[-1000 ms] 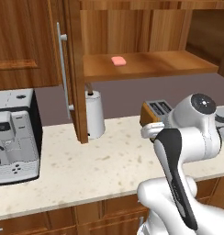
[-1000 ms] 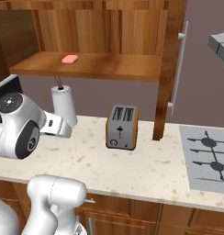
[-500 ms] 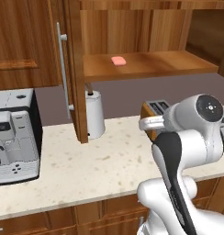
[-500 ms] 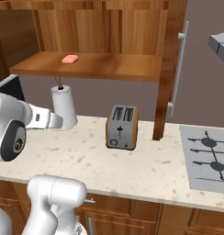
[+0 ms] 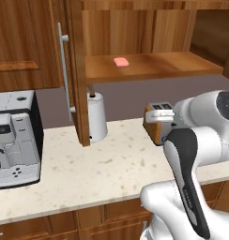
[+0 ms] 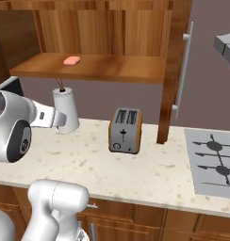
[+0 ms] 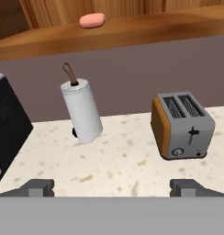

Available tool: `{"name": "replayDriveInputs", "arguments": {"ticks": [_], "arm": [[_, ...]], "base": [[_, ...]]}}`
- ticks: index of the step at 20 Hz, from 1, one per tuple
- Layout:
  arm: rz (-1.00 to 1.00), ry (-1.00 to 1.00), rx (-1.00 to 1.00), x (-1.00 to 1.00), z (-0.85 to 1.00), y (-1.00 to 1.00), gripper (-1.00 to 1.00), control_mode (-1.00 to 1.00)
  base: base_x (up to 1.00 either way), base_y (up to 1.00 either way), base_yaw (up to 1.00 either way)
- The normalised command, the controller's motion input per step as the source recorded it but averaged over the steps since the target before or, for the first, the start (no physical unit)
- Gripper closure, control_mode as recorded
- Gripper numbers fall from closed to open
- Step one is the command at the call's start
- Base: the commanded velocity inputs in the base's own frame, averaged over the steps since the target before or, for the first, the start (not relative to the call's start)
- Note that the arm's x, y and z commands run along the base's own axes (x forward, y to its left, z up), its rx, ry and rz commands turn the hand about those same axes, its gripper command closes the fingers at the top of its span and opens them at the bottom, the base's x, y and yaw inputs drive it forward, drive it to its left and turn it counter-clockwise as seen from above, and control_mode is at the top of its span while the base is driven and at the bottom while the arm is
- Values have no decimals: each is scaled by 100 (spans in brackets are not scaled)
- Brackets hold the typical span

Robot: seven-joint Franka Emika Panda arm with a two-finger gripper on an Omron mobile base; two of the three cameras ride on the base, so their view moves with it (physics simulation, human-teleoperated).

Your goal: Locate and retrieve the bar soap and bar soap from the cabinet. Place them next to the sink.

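Cabinet [image 5: 135, 28] open, door [image 5: 78, 70] swung out. One soap [image 5: 121, 62] lies flat on the shelf [image 6: 98, 68], toward its left half, untouched. Below, on the desk [image 5: 102, 168]: paper towel roll [image 7: 81, 111] upright, toaster [image 7: 182, 131] to its right, well apart, and coffee machine [image 5: 15, 138] at far left. Fingers [image 7: 37, 187] spread wide, holding nothing, well above the desk and aimed at roll and toaster.

A salmon-pink bar soap [image 5: 121, 62] lies on the reddish-brown cabinet [image 5: 149, 65] shelf. The worktop [image 6: 150, 174] is speckled beige; the toaster [image 6: 125, 130] silver with orange sides; the paper towel roll [image 7: 81, 110] white.
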Motion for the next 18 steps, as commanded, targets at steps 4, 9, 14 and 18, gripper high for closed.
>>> {"name": "replayDriveInputs", "arguments": {"ticks": [4, 9, 14, 18], "arm": [[-3, -1, -3, -9, 36, 22, -100, -100], [-3, 0, -7, 0, 40, 23, -100, -100], [4, 0, 0, 0, 39, 5, -100, -100], [4, 0, -2, 0, 45, 7, -100, -100]], "base": [[0, 0, 0], [0, 0, 0], [0, 0, 0], [0, 0, 0]]}}
